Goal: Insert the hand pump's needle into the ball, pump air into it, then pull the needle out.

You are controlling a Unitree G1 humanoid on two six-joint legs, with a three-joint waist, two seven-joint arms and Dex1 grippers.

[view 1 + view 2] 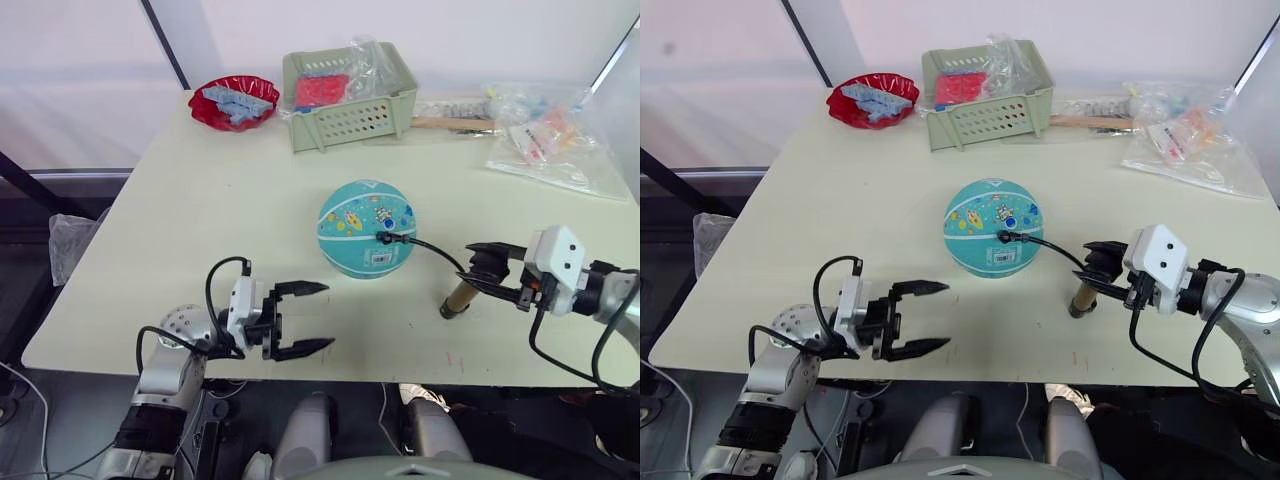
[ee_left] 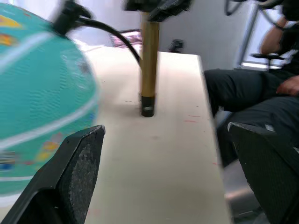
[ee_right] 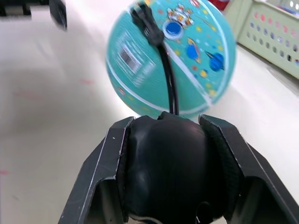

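Nearest in the head views, the left end effector [image 1: 302,318] is hovering over the near edge of the tabletop [image 1: 200,200] with its fingers spread and nothing between them, well short of the ball [image 1: 366,227]. That ball is sitting mid-tabletop with the needle [image 1: 384,238] at the hose's end apparently pushed into its near right side. To the right, the right end effector [image 1: 487,265] is clenching the black top of the hand pump [image 1: 459,297], whose gold barrel is standing tilted on the tabletop.

From the left wrist, the pump [image 2: 149,65] is standing just beyond the ball [image 2: 42,112], with the hose arching over to it.

From the right wrist, the fingers [image 3: 107,158] are closing around the pump's black cap [image 3: 168,163].

My judgement: the ball is looking light, smooth and ready to roll, so it is wanting a broad grip across its middle; the hose is limp and the needle fragile.
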